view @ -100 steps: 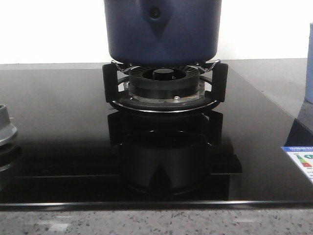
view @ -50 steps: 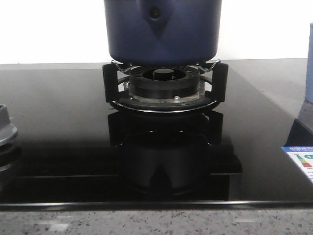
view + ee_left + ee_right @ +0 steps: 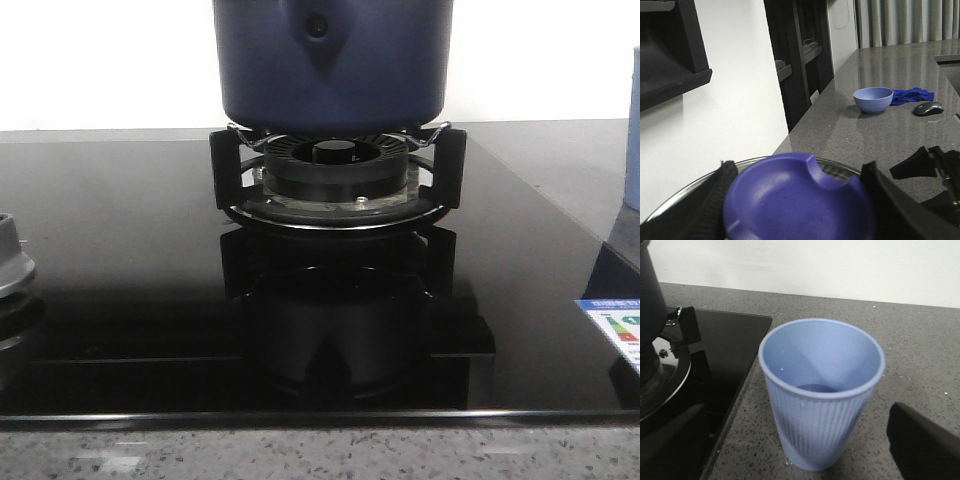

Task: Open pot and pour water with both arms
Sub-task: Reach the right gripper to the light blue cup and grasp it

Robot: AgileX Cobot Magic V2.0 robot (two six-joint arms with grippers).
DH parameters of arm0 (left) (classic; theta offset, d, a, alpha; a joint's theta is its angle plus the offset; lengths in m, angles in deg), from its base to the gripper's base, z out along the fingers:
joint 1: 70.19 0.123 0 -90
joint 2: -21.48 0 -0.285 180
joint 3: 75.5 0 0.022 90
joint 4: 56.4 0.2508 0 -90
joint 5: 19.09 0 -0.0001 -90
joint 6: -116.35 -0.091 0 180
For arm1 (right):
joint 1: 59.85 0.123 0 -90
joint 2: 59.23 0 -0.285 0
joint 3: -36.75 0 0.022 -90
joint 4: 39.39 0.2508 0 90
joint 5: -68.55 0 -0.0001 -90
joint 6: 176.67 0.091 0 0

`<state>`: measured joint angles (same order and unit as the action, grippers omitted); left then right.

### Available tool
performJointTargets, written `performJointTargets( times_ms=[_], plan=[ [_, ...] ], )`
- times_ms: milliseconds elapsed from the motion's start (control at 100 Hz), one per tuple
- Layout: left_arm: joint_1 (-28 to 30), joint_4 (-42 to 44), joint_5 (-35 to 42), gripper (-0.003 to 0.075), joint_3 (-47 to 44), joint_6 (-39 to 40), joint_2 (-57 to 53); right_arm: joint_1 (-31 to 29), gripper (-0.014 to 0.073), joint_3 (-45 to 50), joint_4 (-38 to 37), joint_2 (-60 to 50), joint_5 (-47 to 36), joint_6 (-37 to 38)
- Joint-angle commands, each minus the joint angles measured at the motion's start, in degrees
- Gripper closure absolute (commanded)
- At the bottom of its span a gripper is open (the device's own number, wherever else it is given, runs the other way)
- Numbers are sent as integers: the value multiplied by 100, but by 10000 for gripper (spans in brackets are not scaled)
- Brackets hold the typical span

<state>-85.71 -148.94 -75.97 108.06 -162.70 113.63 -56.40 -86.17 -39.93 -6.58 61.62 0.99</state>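
Front view reads identical to 1.0 s and 0.5 s back: pot [image 3: 332, 65] sits on the burner grate [image 3: 338, 170] in the middle of the black glass hob [image 3: 120, 280], nothing shifted. My read: no lift or pour has begun, both arms are at pre-grasp or just closing

Front view shows neither arm and cuts off the pot's top, so lid state can't be judged from it

Left wrist view fills that gap: left gripper [image 3: 797, 200] has its dark fingers [image 3: 715, 200] on either side of the blue lid knob [image 3: 799, 200], metal lid rim [image 3: 690, 187] showing behind. Jaws straddle the knob closely, but can't tell if they're actually clamped on it or just around it. Lid looks like it's on the pot. The same view picks up a blue bowl [image 3: 873, 99], a blue cloth [image 3: 912, 94] and a computer mouse [image 3: 928, 107] far down the grey counter [image 3: 880, 135], none visible from the front

Right wrist view: right gripper [image 3: 805, 440] spread wide, fingers [image 3: 920, 447] either side of the pale blue ribbed cup [image 3: 821, 395], not touching it. Cup stands upright on the counter just beside the hob edge, a little water at the bottom. Front view only catches a sliver of it at the right border
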Motion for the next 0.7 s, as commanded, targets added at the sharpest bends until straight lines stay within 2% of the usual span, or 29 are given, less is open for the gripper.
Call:
performJointTargets(
  times_ms=[0, 170, 690],
  plan=[
    [10, -529, -108, 460, 221, 42, -258, -46, -64, -155, 54, 314, -817, -8],
    [10, -529, -171, 460, 221, 42, -258, -134, -64, -155, 527, 871, -1340, -8],
    [10, -529, -180, 460, 221, 42, -258, -132, -64, -155, 539, 2243, -3321, -8]
  ],
)
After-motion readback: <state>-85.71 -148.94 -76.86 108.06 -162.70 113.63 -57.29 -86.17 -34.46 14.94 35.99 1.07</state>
